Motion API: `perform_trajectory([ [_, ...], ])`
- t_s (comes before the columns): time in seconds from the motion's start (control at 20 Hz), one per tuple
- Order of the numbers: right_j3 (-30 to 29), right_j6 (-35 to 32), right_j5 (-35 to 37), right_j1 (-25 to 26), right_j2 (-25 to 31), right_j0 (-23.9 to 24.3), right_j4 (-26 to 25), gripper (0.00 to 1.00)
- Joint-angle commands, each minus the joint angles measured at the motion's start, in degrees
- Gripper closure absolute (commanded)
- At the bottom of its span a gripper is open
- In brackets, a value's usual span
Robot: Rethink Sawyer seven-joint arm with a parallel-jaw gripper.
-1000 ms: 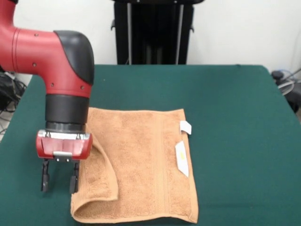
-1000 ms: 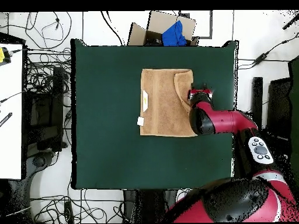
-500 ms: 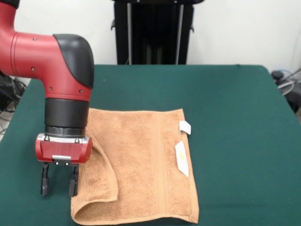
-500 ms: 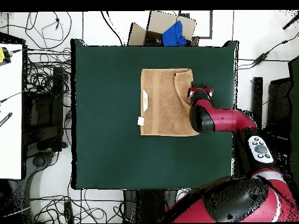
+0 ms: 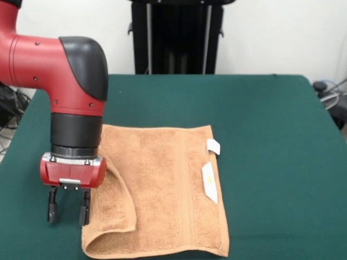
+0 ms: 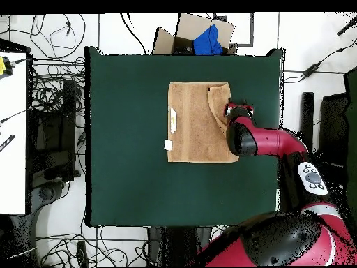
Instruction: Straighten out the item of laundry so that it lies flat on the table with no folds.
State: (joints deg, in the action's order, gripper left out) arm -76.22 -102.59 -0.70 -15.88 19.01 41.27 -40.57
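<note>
Now, folded flap awaits unfolding.
Red-and-black gripper (image 5: 68, 212), fingers parted and empty, hangs just beside the orange-tan terry towel (image 5: 162, 189)'s doubled-over edge (probably to grasp it).

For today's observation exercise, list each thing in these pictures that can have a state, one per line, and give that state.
towel: lying on the table, one edge flap folded over onto itself, so not yet flat.
white tags: showing on top, at the towel's edge away from the fold.
tool: open, empty, fingers pointing down beside the folded edge.
table: bears only the towel.
</note>
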Motion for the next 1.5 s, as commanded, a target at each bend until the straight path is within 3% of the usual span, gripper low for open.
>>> perform_trajectory([
  [0.05,-3.78,-0.34,10.60,0.00,5.22,-2.30,2.29,0.00],
  [0.45,-5.22,-0.54,10.38,-2.45,5.81,-2.34,3.10,0.00],
  [1.5,0.63,0.14,24.08,-1.24,1.87,-8.02,7.60,0.00],
])
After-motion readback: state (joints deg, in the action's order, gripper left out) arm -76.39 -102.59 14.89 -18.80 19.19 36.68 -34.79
